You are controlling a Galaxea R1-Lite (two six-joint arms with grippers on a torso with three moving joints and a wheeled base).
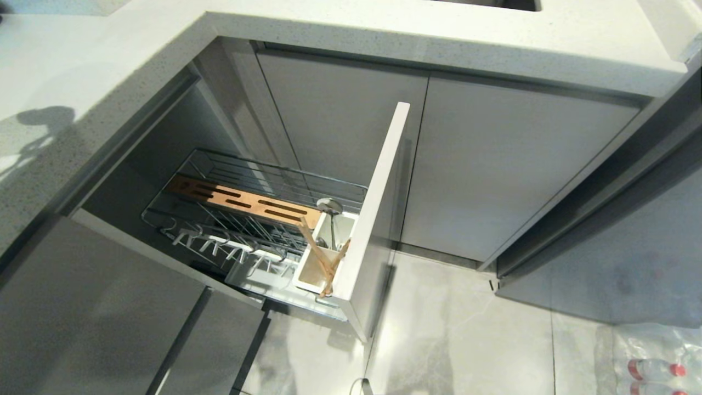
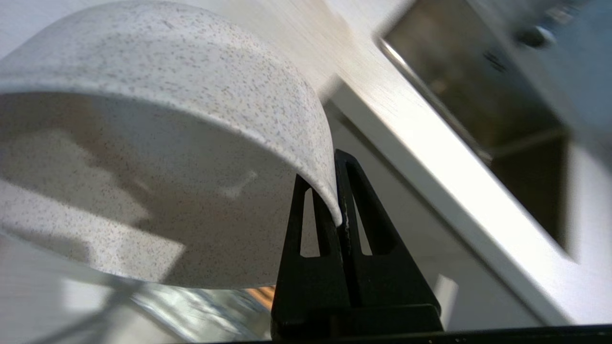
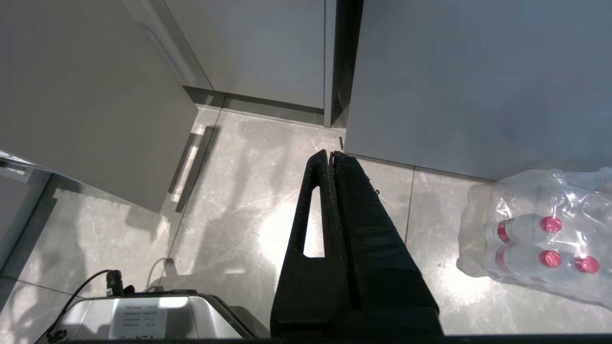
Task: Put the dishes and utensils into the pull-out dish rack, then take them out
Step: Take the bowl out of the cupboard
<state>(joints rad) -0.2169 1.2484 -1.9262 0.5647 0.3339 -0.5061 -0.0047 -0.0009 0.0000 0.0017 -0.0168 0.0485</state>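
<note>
My left gripper (image 2: pixel 332 191) is shut on the rim of the small white speckled bowl (image 2: pixel 158 143), which fills most of the left wrist view, held up in the air beside the countertop edge. In the head view the pull-out dish rack (image 1: pixel 219 164) stands drawn out, with its brown wooden strip (image 1: pixel 241 202) and pale front panel (image 1: pixel 378 203). Its plate prongs hold nothing. The chopsticks (image 1: pixel 323 263) and the metal spoon (image 1: pixel 329 206) stand in the white utensil cup (image 1: pixel 307 274). My right gripper (image 3: pixel 331 155) is shut and empty over the floor. Neither arm shows in the head view.
The pale speckled countertop (image 1: pixel 82 82) wraps round the corner above the rack. Grey cabinet doors (image 1: pixel 493 175) stand behind and to the right. A sink (image 2: pixel 478 95) is set in the counter. A wrapped pack of water bottles (image 3: pixel 540 239) lies on the tiled floor.
</note>
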